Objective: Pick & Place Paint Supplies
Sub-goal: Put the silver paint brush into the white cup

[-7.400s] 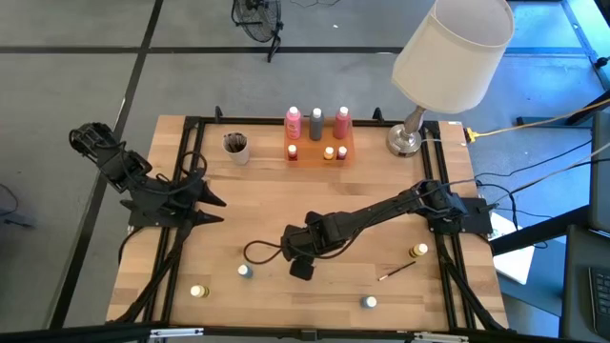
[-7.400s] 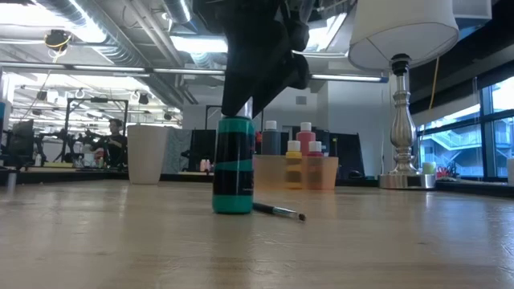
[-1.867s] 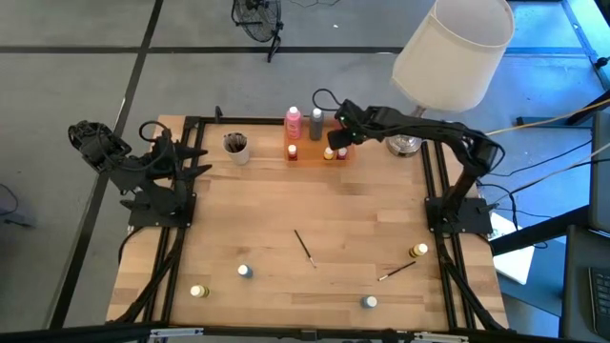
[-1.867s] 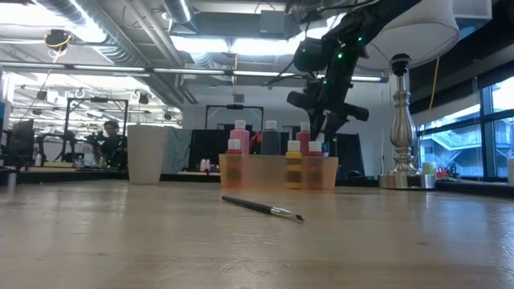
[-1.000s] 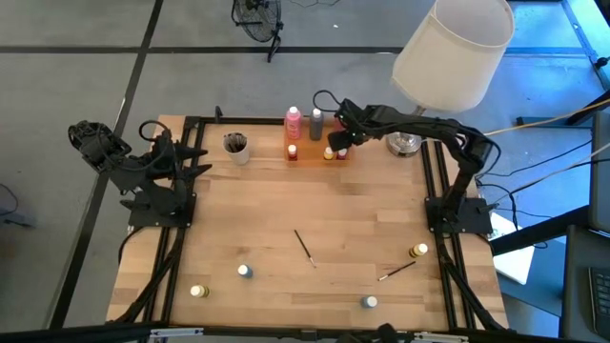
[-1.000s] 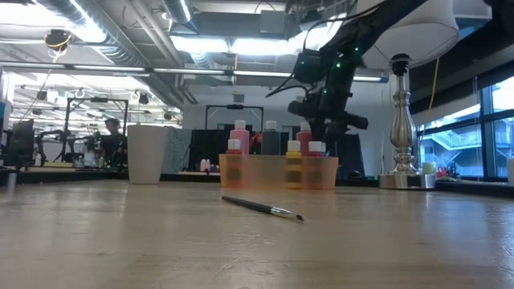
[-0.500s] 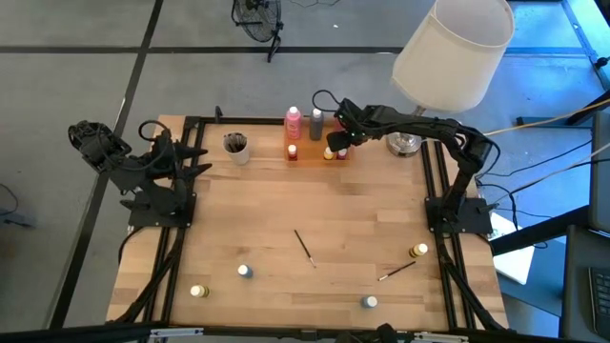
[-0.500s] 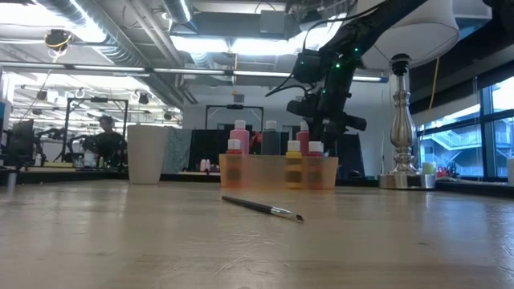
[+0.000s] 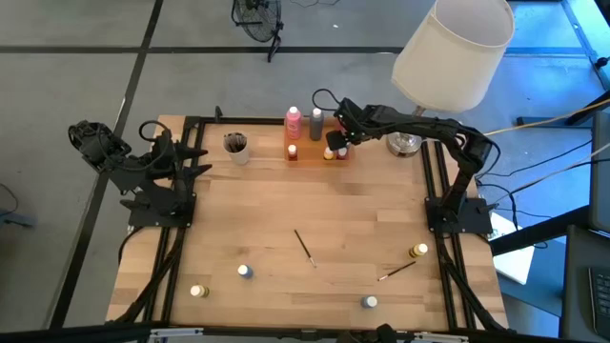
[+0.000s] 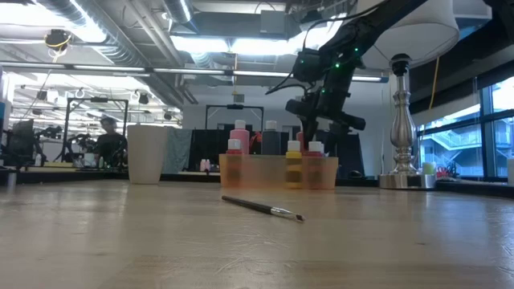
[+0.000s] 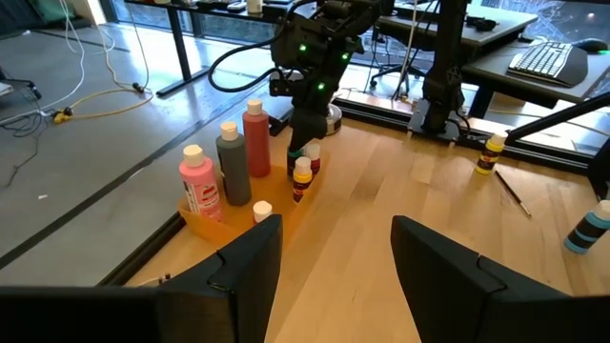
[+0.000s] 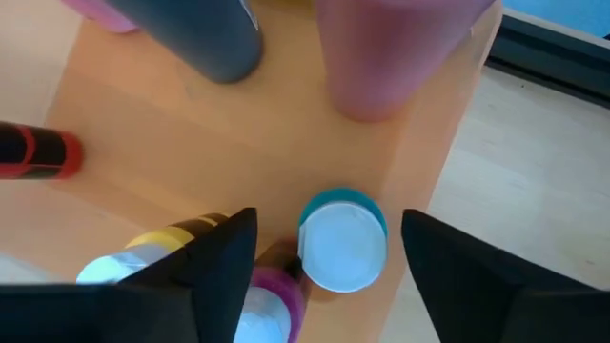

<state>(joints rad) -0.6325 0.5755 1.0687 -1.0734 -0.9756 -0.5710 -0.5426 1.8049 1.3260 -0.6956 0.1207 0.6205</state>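
**Letting go of the teal pot in the tray**

Right gripper (image 12: 319,250) spread wide over the white-lidded teal pot (image 12: 343,240), now standing in the orange tray (image 12: 286,143) at the table's far edge. Best lifted straight up, clear of neighbouring pots. Left gripper (image 11: 329,257) parked open, far left. No readable labels.

pale wood tabletop (image 9: 286,205) on a grey floor (image 9: 76,67) crossed by dark lines. table lamp (image 9: 448,52) with white shade at the far right corner. pedestal fan (image 9: 255,17) beyond. ceiling strip lights (image 10: 201,44), exposed ducts, windows (image 10: 494,120) at right. keyboard (image 11: 553,62) on a desk.
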